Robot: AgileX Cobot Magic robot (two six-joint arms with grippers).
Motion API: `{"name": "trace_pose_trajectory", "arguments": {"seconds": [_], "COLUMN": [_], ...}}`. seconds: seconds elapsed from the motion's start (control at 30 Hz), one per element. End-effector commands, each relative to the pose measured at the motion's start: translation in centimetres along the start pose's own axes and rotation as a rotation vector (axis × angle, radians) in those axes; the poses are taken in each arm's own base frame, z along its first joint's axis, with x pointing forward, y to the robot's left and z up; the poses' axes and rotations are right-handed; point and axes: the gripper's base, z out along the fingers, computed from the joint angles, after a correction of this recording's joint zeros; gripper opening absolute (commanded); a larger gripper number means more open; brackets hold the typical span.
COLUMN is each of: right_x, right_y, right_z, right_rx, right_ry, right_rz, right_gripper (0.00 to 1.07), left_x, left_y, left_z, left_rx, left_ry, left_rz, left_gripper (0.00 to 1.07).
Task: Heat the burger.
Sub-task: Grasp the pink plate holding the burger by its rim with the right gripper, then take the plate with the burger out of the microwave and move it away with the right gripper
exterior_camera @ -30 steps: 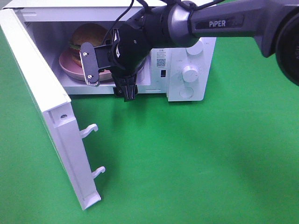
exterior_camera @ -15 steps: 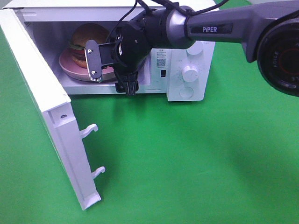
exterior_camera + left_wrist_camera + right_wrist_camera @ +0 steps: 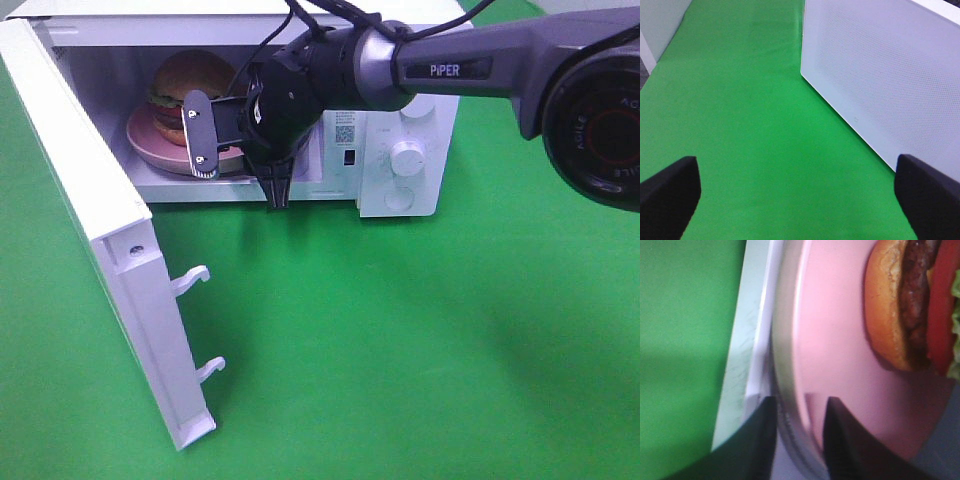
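Left end effector (image 3: 790,200): black pads spread wide, nothing between them, hanging over green counter (image 3: 740,125) beside perforated white outer face of microwave door (image 3: 890,85). Not seen in overhead view.

White box-shaped microwave oven (image 3: 400,150) at back of counter, door (image 3: 100,250) swung fully out to left, two latch hooks facing forward.

Burger (image 3: 190,85), glossy golden-brown domed bun over lettuce, tomato and dark patty, sitting on round pink plate (image 3: 150,145) inside cavity, left of centre. Upright, dome up, stack axis vertical; no long axis to speak of, round in plan.

Right end effector (image 3: 800,435), black, reaching across from right into cavity mouth: fingers drawn close on near rim of pink plate (image 3: 805,340), one above and one below the edge. Gripping the rim, going by the wrist view.

Handling, as judgement: burger light, soft, loosely stacked; layers liable to slide or topple under a direct pinch or a tilt. Best handled by plate rim, kept level. Plate stiff, smooth, probably slippery at a thin-edge hold.
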Motion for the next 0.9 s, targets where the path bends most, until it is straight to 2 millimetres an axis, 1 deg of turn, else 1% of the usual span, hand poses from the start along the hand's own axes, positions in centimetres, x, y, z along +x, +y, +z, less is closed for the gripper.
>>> {"name": "trace_pose_trajectory", "arguments": {"seconds": [0.03,0.07,0.1,0.13,0.3,0.4,0.5,0.57,0.63,0.73,0.9], "right_x": [0.1,0.1,0.1,0.2,0.2,0.2,0.2,-0.1,-0.3,-0.4,-0.3], "right_y": [0.1,0.1,0.3,0.4,0.4,0.4,0.5,1.0,1.3,1.4,1.4], "right_z": [0.0,0.0,0.0,-0.2,-0.5,-1.1,-1.2,-1.6,-1.9,-1.9,-2.6], "right_rx": [-0.023,-0.023,-0.039,-0.055,-0.071,-0.109,-0.127,-0.206,-0.238,-0.251,-0.277], "right_ry": [0.015,0.015,0.026,0.035,0.037,0.036,0.032,-0.01,-0.04,-0.05,-0.056], "right_rz": [-0.007,-0.007,-0.022,-0.051,-0.094,-0.162,-0.179,-0.245,-0.268,-0.269,-0.307], "right_gripper": [0.06,0.06,0.0,0.0,0.0,0.0,0.0,0.0,0.0,0.0,0.0], "left_x": [0.1,0.1,0.1,0.1,0.1,0.1,0.1,0.1,0.1,0.1,0.1], "left_y": [0.0,0.0,0.0,0.0,0.0,0.0,0.0,0.0,0.0,0.0,0.0], "left_z": [0.0,0.0,0.0,0.0,0.0,0.0,0.0,0.0,0.0,0.0,0.0], "left_rx": [-0.005,-0.005,-0.005,-0.005,-0.005,-0.005,-0.005,-0.005,-0.005,-0.005,-0.005], "left_ry": [-0.005,-0.005,-0.005,-0.005,-0.005,-0.005,-0.005,-0.005,-0.005,-0.005,-0.005], "left_rz": [-0.004,-0.004,-0.004,-0.004,-0.004,-0.004,-0.004,-0.004,-0.004,-0.004,-0.004], "left_gripper": [0.98,0.98,0.98,0.98,0.98,0.98,0.98,0.98,0.98,0.98,0.98]}}
